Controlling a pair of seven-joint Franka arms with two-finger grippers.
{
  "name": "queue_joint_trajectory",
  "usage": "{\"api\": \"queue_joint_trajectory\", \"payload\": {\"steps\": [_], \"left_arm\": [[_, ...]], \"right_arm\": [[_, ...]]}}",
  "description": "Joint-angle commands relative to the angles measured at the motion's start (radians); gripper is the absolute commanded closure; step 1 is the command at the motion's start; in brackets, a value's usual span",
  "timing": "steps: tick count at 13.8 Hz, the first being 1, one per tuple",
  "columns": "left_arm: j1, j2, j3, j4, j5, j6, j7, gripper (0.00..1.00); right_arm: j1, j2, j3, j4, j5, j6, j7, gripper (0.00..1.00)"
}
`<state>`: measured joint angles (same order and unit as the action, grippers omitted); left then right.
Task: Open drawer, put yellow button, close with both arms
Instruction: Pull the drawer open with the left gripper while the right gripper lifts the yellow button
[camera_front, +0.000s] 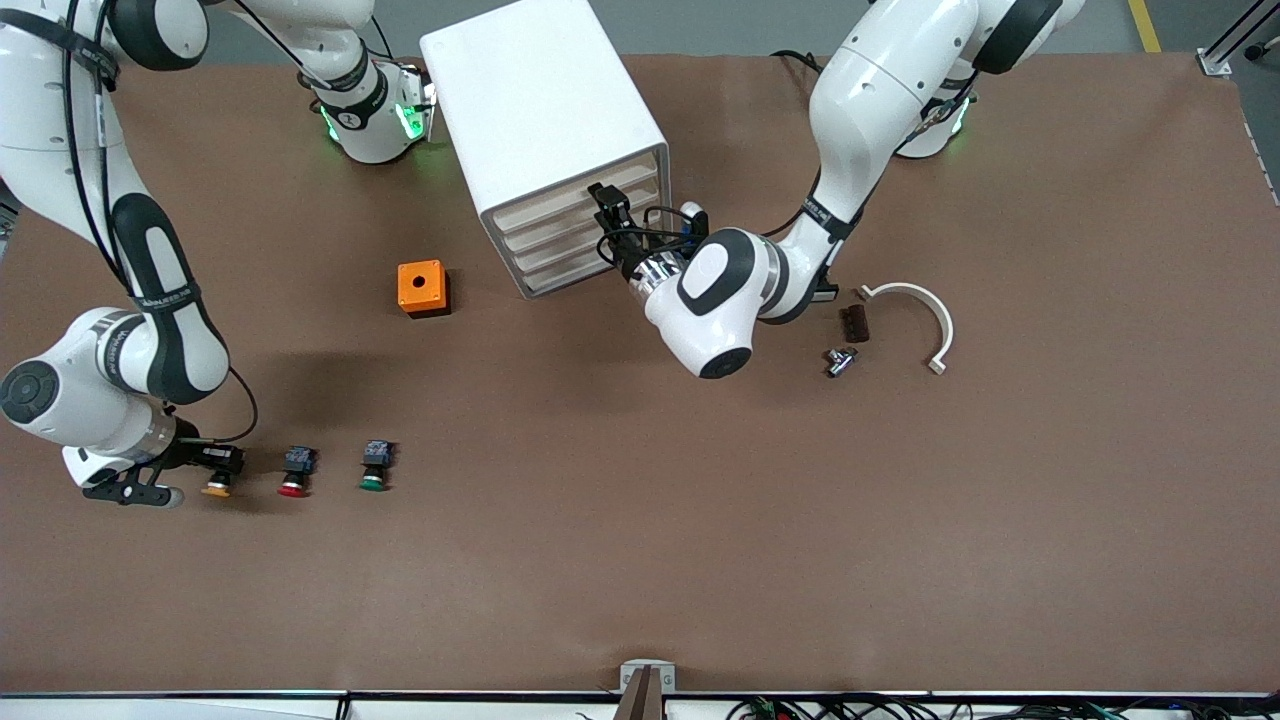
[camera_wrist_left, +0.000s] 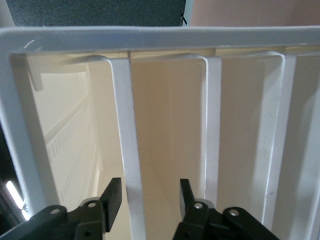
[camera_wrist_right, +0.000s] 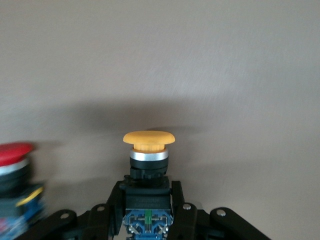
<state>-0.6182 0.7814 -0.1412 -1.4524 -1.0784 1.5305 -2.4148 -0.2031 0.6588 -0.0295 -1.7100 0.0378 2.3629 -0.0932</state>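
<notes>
Right end effector (camera_wrist_right: 148, 210), low at the tabletop (camera_front: 640, 520), has its fingers clamped on the dark body of the yellow button (camera_wrist_right: 148, 150), whose cap points straight out past the fingertips. Left end effector (camera_wrist_left: 150, 197), fingers apart, straddles the front lip of the drawer (camera_wrist_left: 125, 150), which is directly ahead and still shut.
</notes>
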Motion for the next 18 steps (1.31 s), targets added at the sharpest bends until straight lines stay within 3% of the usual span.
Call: {"api": "queue_joint_trajectory", "payload": {"steps": [1, 4, 6, 10, 13, 15, 16, 17, 18], "left_arm": [[-0.008, 0.01, 0.008, 0.023, -0.021, 0.004, -0.018, 0.97], [0.003, 0.01, 0.018, 0.027, -0.015, 0.004, -0.013, 1.0], [0.014, 0.01, 0.047, 0.03, -0.014, 0.004, -0.013, 1.0], [0.086, 0.041, 0.092, 0.111, -0.017, 0.007, 0.002, 1.0], [0.114, 0.055, 0.091, 0.139, -0.02, 0.077, 0.036, 1.0], [0.13, 0.053, 0.091, 0.141, -0.021, 0.103, 0.037, 0.63], [0.133, 0.047, 0.091, 0.141, -0.021, 0.103, 0.036, 0.23], [0.135, 0.042, 0.091, 0.141, -0.02, 0.103, 0.034, 0.0], [0.153, 0.041, 0.091, 0.142, -0.02, 0.103, 0.034, 0.0]], "right_arm": [[0.043, -0.203, 0.02, -0.02, 0.01, -0.277, 0.212, 1.0], [0.146, -0.384, 0.022, -0.022, 0.071, -0.514, 0.5, 1.0], [0.227, -0.476, 0.022, -0.022, 0.1, -0.602, 0.677, 1.0], [0.424, -0.577, 0.022, -0.029, 0.138, -0.656, 1.042, 1.0], [0.6, -0.594, 0.02, -0.028, 0.143, -0.643, 1.335, 1.0], [0.706, -0.593, 0.02, -0.028, 0.142, -0.604, 1.504, 1.0], [0.756, -0.588, 0.02, -0.029, 0.134, -0.578, 1.58, 1.0], [0.796, -0.585, 0.019, -0.029, 0.131, -0.556, 1.64, 1.0], [0.839, -0.581, 0.019, -0.029, 0.117, -0.53, 1.706, 1.0]]}}
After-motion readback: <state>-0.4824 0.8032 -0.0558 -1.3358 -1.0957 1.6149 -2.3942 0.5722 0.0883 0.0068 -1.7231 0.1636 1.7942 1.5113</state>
